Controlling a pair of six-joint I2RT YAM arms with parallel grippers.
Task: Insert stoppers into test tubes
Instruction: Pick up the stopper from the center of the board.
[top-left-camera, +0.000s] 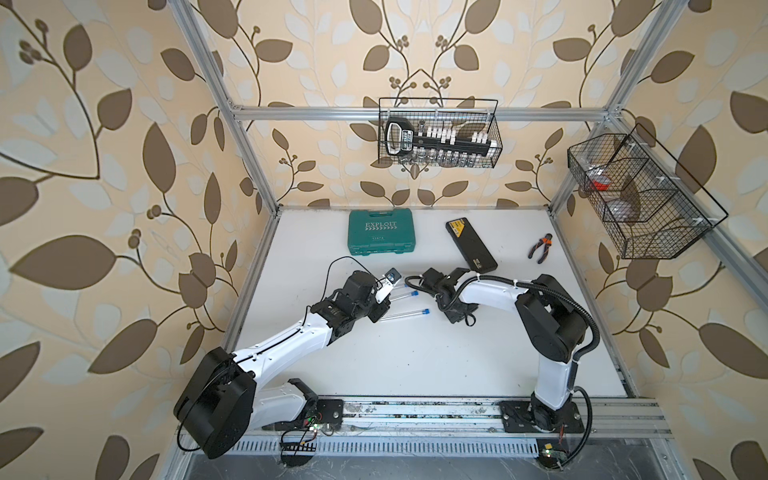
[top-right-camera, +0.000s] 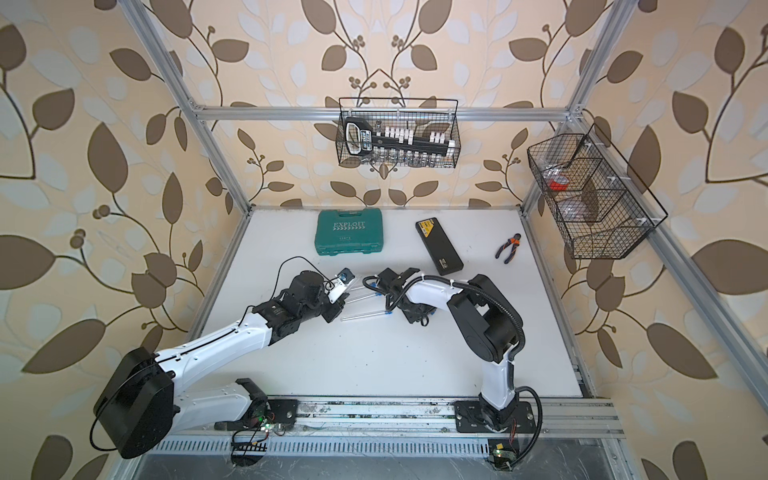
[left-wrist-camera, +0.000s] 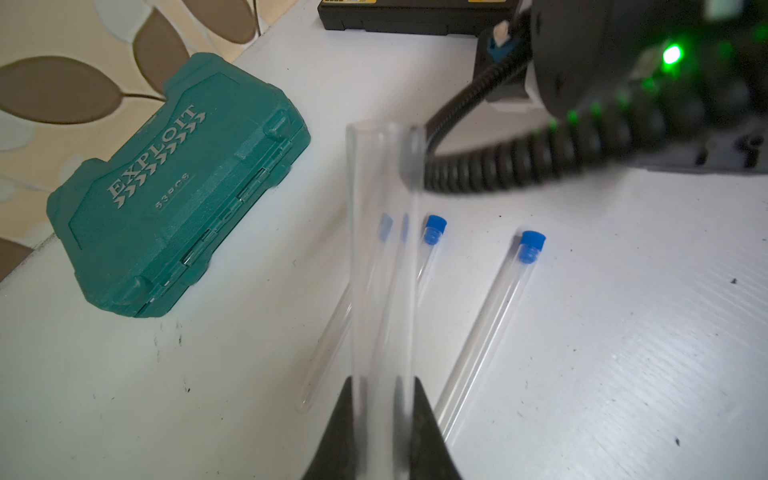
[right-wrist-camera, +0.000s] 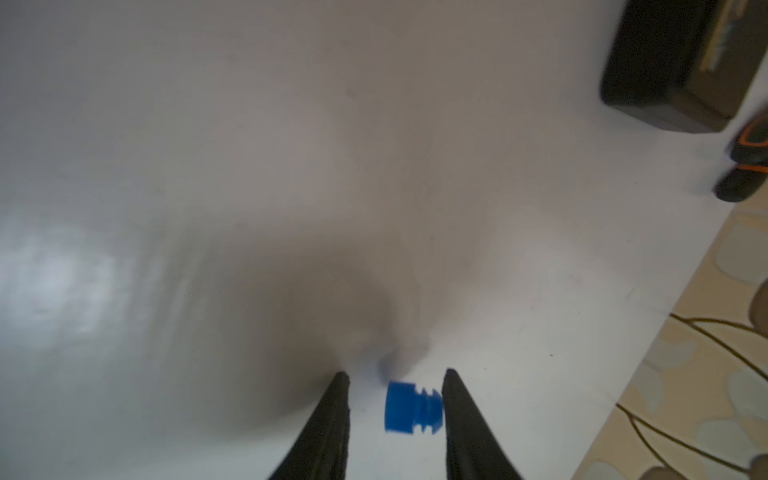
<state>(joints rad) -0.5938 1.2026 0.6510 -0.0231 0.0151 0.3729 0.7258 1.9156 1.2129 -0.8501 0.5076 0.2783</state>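
The left gripper (left-wrist-camera: 384, 380) is clenched on a clear test tube (left-wrist-camera: 382, 257), pinching it near its closed end. The tube juts straight out from between the black fingers, and its open mouth is bare and unplugged.

On the white table (top-left-camera: 415, 365), mid-way between the two arms, three more test tubes (left-wrist-camera: 486, 332) lie flat and roughly parallel. Each has a blue plug (left-wrist-camera: 532, 243) pushed into its right-hand end. They are beneath and beside the held tube, and two show partly through its glass.

The right gripper (right-wrist-camera: 397, 374) is released, its jaws standing apart and pointing down at the table, to the right of the lying tubes. A loose blue stopper (right-wrist-camera: 411, 409) lies on its side between the fingers. Its ribbed end touches one finger and a clear gap separates its cap from the other. I cannot tell if it rests on the table.

At the far side are a green EXPLOIT tool case (top-left-camera: 382, 231), a black case (top-left-camera: 471, 245) and orange-handled pliers (top-left-camera: 540, 248).
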